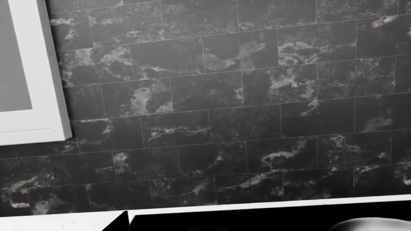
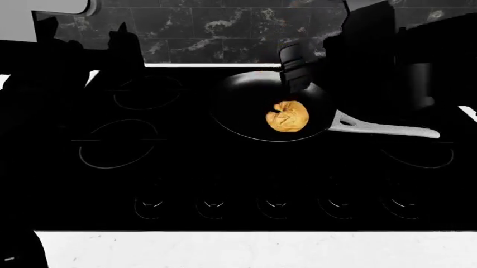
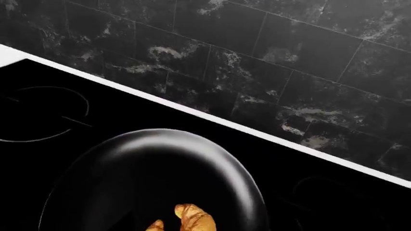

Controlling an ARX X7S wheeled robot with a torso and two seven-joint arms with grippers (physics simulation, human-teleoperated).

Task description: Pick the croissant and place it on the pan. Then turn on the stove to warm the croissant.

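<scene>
The golden croissant (image 2: 289,117) lies free in the round black pan (image 2: 238,111), right of its middle. The pan's grey handle (image 2: 387,130) points right. The pan sits on the black glass stove (image 2: 223,167), whose five controls (image 2: 274,205) run along the near edge. My right gripper (image 2: 296,70) hangs above the pan's far rim, clear of the croissant, its black fingers apart and empty. The right wrist view shows the pan (image 3: 147,173) and the croissant (image 3: 192,219) below. My left arm (image 2: 67,61) is a black shape at the far left; its gripper does not stand out.
A dark marbled tile wall (image 2: 216,28) rises behind the stove. A white counter (image 2: 261,248) runs along the near edge. The left wrist view shows the wall (image 1: 244,106), a white frame (image 1: 48,77) and the stove's back edge (image 1: 270,219).
</scene>
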